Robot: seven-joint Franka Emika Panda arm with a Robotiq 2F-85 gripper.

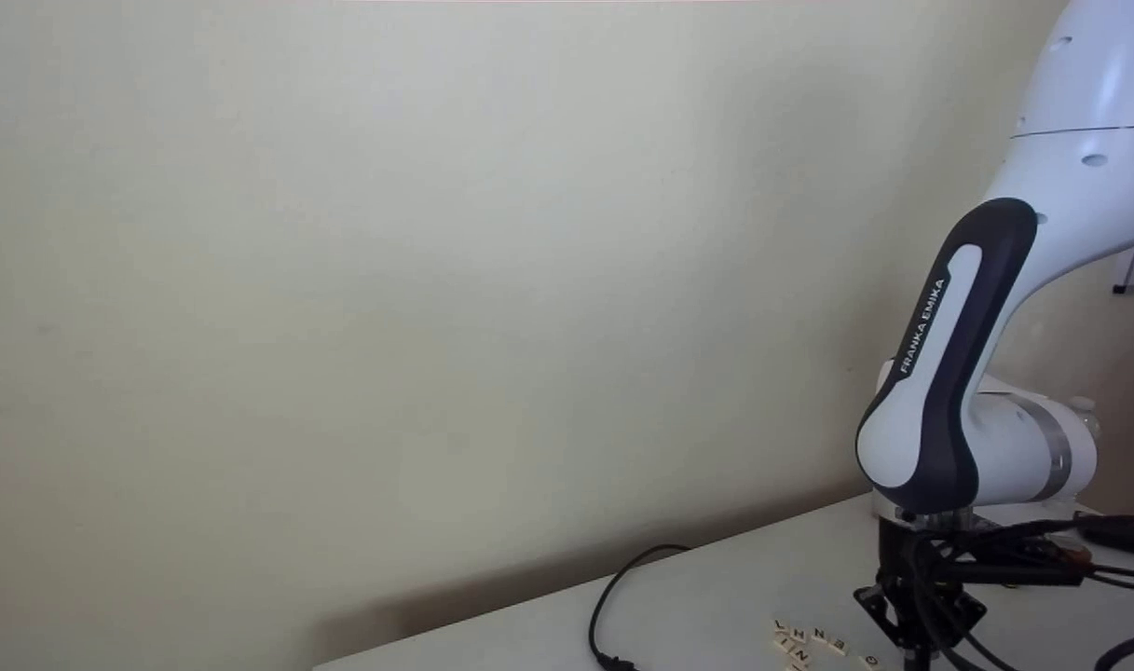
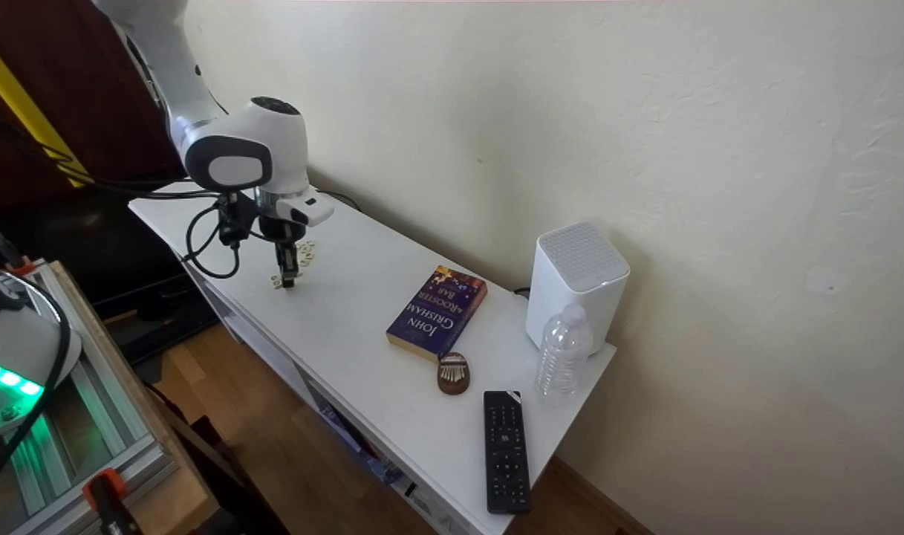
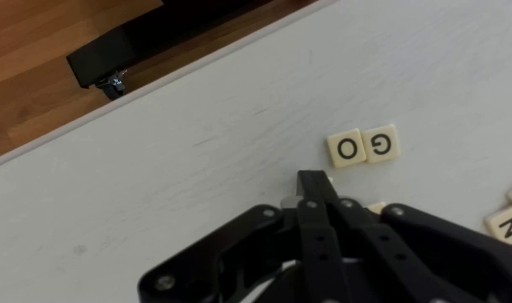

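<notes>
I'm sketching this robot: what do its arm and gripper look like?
The arm is white and rounded, with dark trim lettered FRANKA EMIKA. Black cables loop alongside. The gripper is black, with slim fingers and silvery screws.

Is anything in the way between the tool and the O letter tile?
Possibly: in the wrist view, a cream sliver, perhaps a tile mostly hidden, peeks out beside the closed tool, on the side toward the O letter tile. Nothing else visible stands between.
</notes>
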